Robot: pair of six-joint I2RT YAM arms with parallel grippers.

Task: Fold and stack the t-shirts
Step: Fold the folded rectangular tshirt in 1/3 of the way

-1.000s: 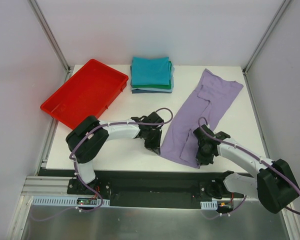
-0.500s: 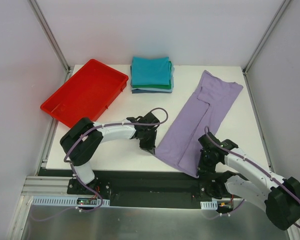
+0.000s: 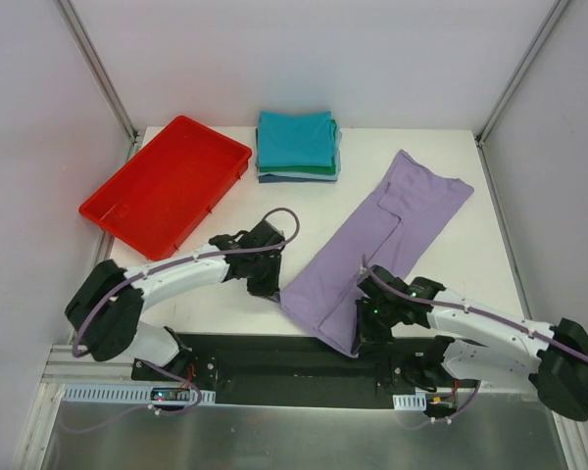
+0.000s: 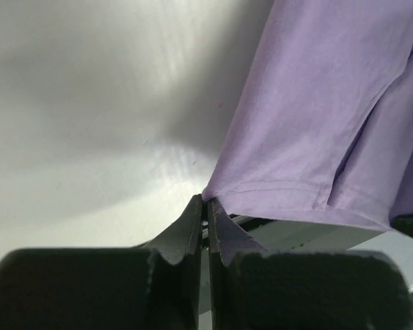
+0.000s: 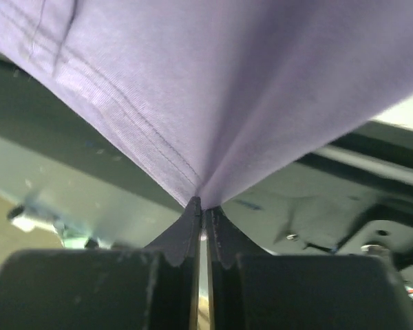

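The lavender shirt (image 3: 377,240) lay on the table (image 3: 206,308) to the right of the folded stack (image 3: 296,145) and nearer the arms. It formed a long band whose axis ran on a slant, from its far end out to the right of the stack back to a hem below the stack's right side. Both tools were at that near hem. The left gripper (image 3: 272,291) had its fingers pressed together on the hem corner closer to the stack, and the right gripper (image 3: 361,328) pinched the other corner. Each wrist view showed cloth nipped between closed tips (image 4: 206,205) (image 5: 201,205).

The far end lay well apart from both arms. Any fold of hem onto far end would probably have to travel along that slanted axis, up and rightward past the stack — a judgement only.

Against a second earlier, the hem had been dragged leftward and nearer, so it overhung the table's near edge. The band slanted more strongly, and the left arm had swung out flatter.
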